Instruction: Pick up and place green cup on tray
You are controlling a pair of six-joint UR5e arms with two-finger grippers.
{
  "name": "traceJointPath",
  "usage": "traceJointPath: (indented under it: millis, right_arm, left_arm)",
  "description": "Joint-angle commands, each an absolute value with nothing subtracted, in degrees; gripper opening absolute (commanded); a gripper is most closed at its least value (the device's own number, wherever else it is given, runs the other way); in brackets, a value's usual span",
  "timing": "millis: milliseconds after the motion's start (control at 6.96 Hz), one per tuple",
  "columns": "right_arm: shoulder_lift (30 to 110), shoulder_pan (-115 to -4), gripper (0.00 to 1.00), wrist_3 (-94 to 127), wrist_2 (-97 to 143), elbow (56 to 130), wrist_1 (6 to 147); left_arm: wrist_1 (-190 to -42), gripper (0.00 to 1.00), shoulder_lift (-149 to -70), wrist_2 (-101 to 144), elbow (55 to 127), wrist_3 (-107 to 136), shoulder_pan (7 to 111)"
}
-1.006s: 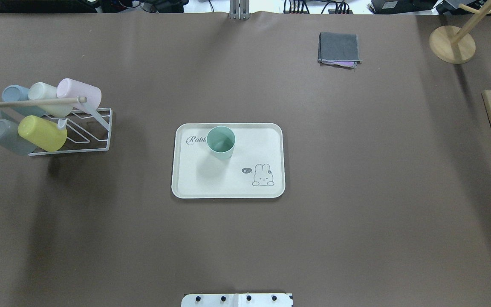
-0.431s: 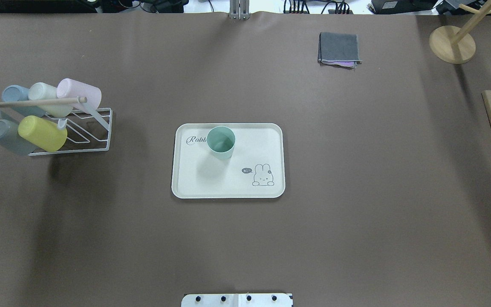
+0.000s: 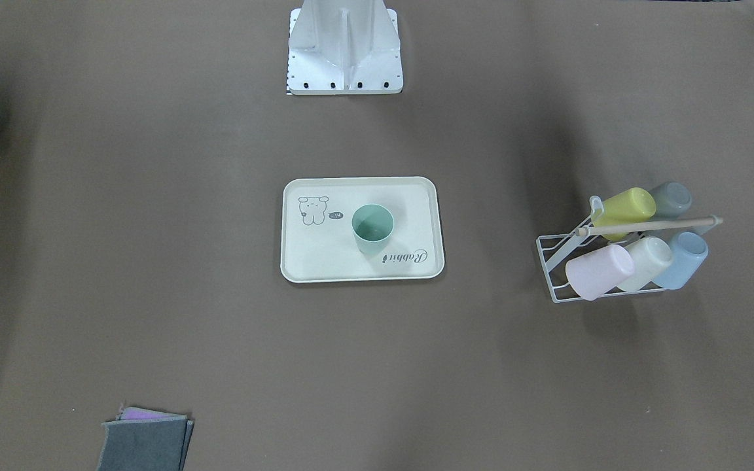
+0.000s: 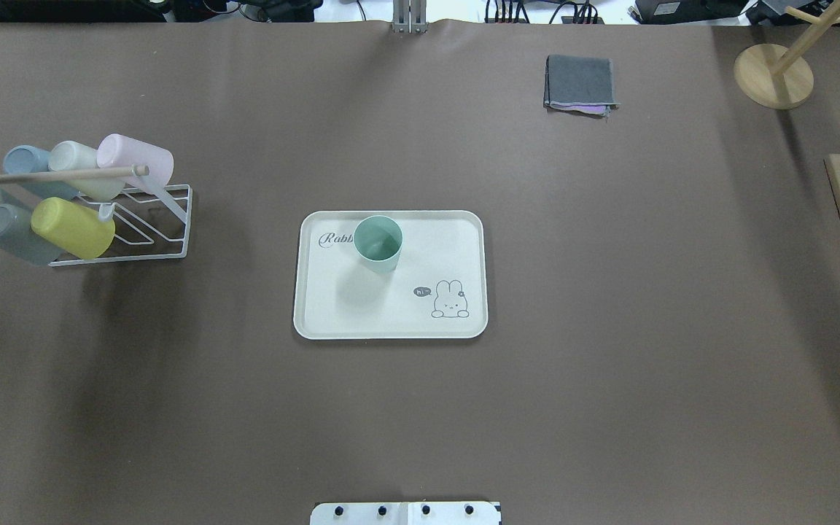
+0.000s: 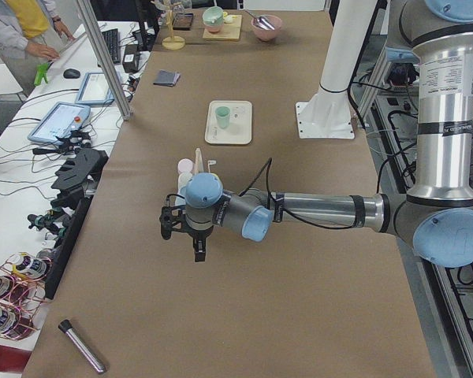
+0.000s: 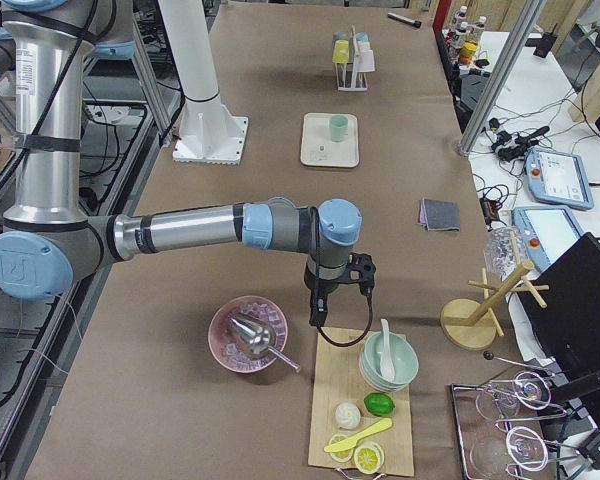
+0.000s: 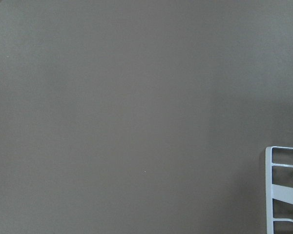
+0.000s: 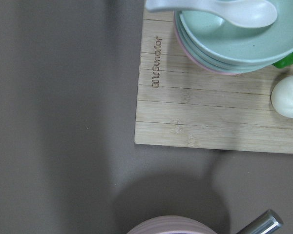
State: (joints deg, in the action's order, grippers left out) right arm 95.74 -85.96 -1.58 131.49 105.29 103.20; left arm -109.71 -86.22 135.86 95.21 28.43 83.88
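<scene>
The green cup (image 4: 378,244) stands upright on the cream tray (image 4: 391,313) over its "Rabbit" print, at the middle of the table; it also shows in the front view (image 3: 372,229) on the tray (image 3: 324,255). Neither gripper is near it. My left gripper (image 5: 181,240) hangs over bare table beyond the cup rack, seen only in the exterior left view. My right gripper (image 6: 340,300) hangs by the wooden board's edge, seen only in the exterior right view. I cannot tell whether either is open or shut.
A white wire rack (image 4: 165,219) at the left holds several cups, one of them yellow-green (image 4: 74,227). A folded grey cloth (image 4: 580,82) lies far right. A wooden board (image 8: 210,112) with stacked bowls (image 8: 234,39), a pink bowl (image 6: 248,335) and a wooden stand (image 4: 774,75) are at the right end.
</scene>
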Motion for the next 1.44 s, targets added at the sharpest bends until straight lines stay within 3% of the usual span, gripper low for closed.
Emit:
traceJointPath:
  millis: [0, 1293]
  right_arm:
    - [95.80, -86.22, 1.00, -1.50, 131.48, 105.29, 103.27]
    - [96.33, -86.75, 1.00, -1.49, 131.40, 105.29, 103.27]
  left_arm:
    - [-108.11, 0.98, -86.22, 136.14, 96.59, 28.39, 83.85]
    - [-103.53, 0.98, -87.28, 137.46, 98.70, 28.30, 84.99]
